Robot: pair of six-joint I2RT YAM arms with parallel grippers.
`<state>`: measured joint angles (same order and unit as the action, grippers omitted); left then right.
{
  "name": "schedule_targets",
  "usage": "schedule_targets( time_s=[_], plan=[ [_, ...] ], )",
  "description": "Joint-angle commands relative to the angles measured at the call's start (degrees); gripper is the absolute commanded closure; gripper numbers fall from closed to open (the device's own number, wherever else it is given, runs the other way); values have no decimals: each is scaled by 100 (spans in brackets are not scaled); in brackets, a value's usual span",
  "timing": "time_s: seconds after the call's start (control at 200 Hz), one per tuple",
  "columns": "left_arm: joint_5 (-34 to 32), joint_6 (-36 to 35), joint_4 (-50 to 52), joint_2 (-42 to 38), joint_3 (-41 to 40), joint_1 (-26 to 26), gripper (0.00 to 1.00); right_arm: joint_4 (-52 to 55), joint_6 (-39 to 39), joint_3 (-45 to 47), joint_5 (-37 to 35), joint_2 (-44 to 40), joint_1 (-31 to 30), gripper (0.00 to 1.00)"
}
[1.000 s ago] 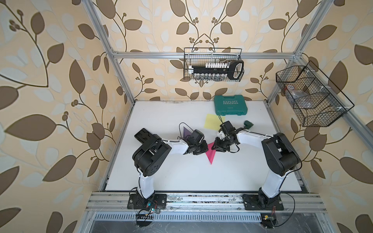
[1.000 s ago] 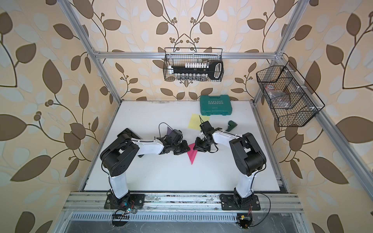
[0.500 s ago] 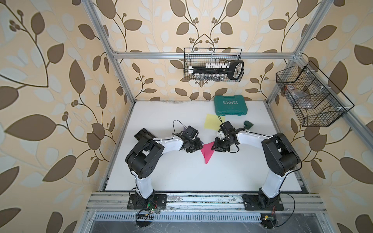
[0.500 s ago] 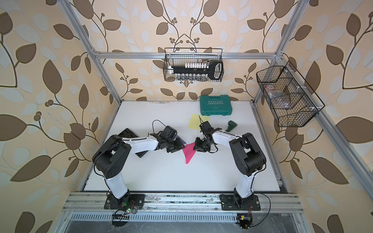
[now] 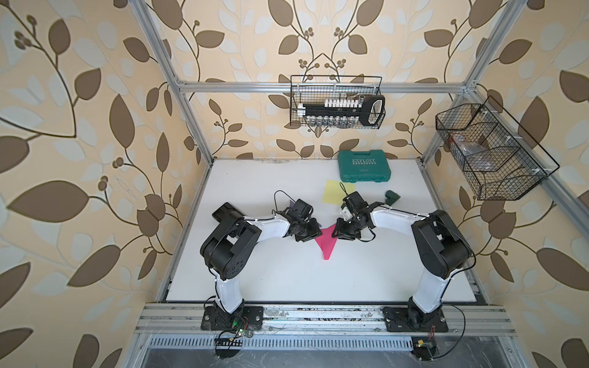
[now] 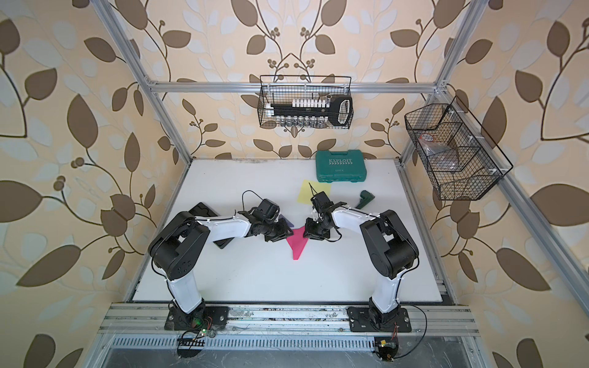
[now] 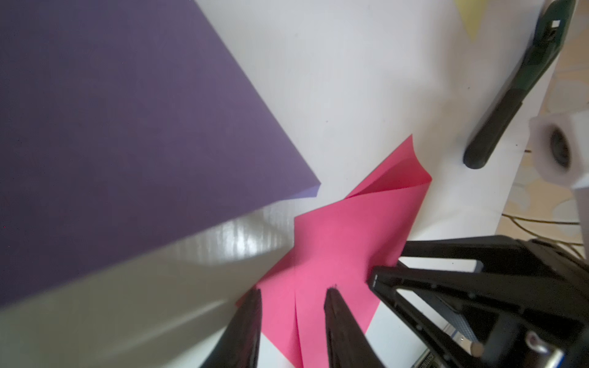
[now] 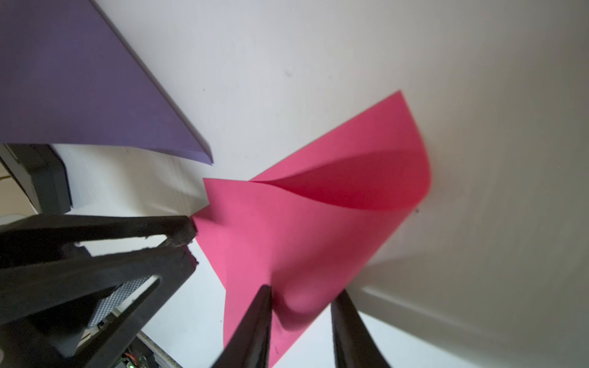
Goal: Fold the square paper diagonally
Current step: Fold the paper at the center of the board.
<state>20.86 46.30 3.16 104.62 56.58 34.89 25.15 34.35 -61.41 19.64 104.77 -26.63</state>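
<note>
Since the pink paper (image 5: 326,243) is already doubled over into a triangle in the middle of the table (image 5: 287,280), both arms look like they're just pinning it flat. Left gripper (image 7: 294,291) and right gripper (image 8: 302,290) both have jaws parted, tips resting on the sheet and clamping nothing. That's probably because the far fold is puffed up and needs creasing.

The paper (image 5: 326,245) lies on the table (image 5: 287,280) between left tool (image 5: 314,235) and right tool (image 5: 337,234), case (image 5: 364,170) well behind.
</note>
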Motion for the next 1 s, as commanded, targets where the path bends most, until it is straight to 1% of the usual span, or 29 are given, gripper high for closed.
schedule_targets(
  time_s=[0.0, 0.205, 0.425, 0.53, 0.585, 0.655, 0.82, 0.995],
  plan=[
    [22, -53, -61, 97, -85, 19, 64, 278, -284, -82, -203, 197, -26, 66],
    [-77, -104, 25, 25, -94, 18, 65, 322, -429, -108, -197, 255, -22, 67],
    [-117, -174, 573, -366, 57, 9, 65, 369, -132, -91, -329, 251, -14, 68],
    [-101, -115, 736, -477, 37, 14, 67, 352, -44, -82, -357, 244, -6, 68],
    [-98, -63, 780, -511, 9, 11, 70, 345, -21, -82, -339, 253, -8, 68],
    [-50, -26, 721, -530, -60, 11, 77, 334, 0, -86, -340, 263, -2, 68],
    [-35, 50, 725, -490, -118, 9, 100, 331, 30, -82, -333, 284, -8, 69],
    [-178, 28, 993, -352, -43, 15, 100, 332, 41, -73, -316, 254, -1, 69]
  ],
)
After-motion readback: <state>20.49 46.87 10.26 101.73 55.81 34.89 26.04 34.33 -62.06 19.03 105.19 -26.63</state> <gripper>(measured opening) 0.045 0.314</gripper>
